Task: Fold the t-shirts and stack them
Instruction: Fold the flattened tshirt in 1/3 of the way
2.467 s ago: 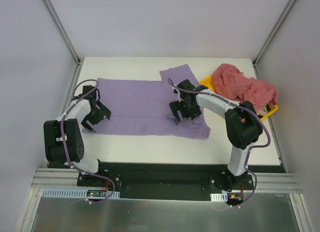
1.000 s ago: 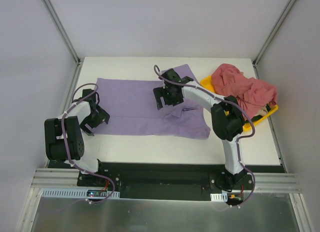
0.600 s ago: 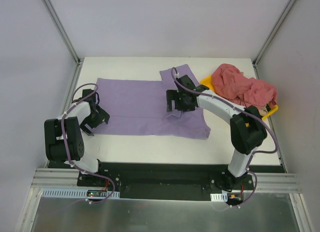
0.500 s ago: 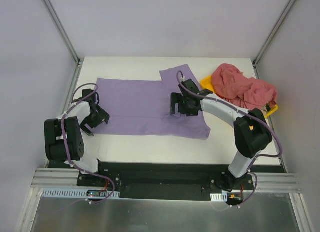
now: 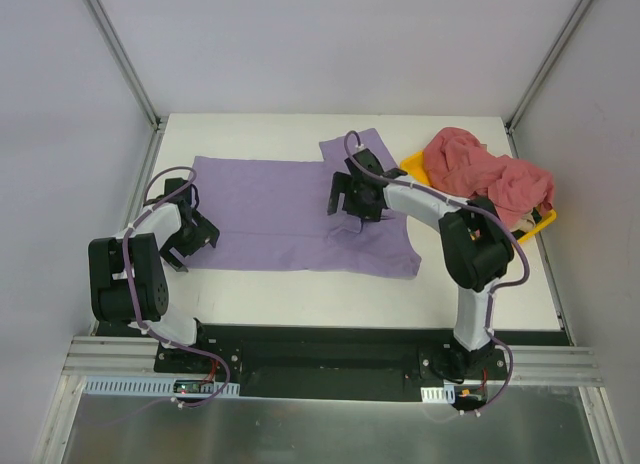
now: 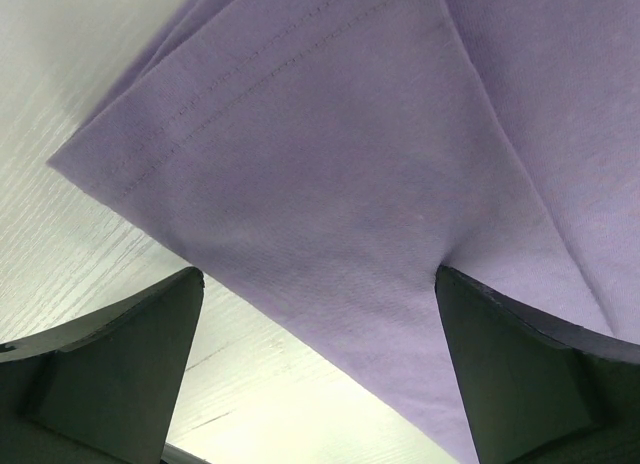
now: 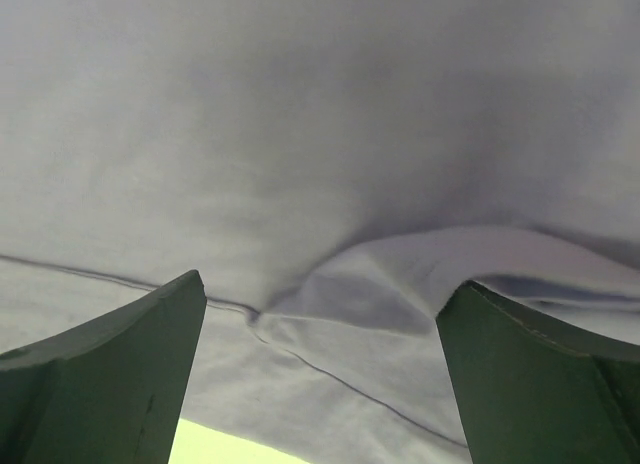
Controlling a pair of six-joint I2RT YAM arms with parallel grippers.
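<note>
Left pincer (image 5: 190, 239): arm folded at the elbow, low over the shirt's left hem corner, fingers wide apart, holding nothing.
Right pincer (image 5: 347, 206): arm stretched forward-left over the shirt's middle, spread wide, empty; a soft pucker lies between its fingers.
Lavender cotton t-shirt (image 5: 270, 209): flat, stitched hem, on the white surface (image 5: 300, 284).
Dusty pink-red t-shirts (image 5: 485, 174): crumpled heap on a yellow plastic tray (image 5: 412, 164), far right.

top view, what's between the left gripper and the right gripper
Only the flat purple shirt lies between the left gripper and right gripper, per the top view.
</note>
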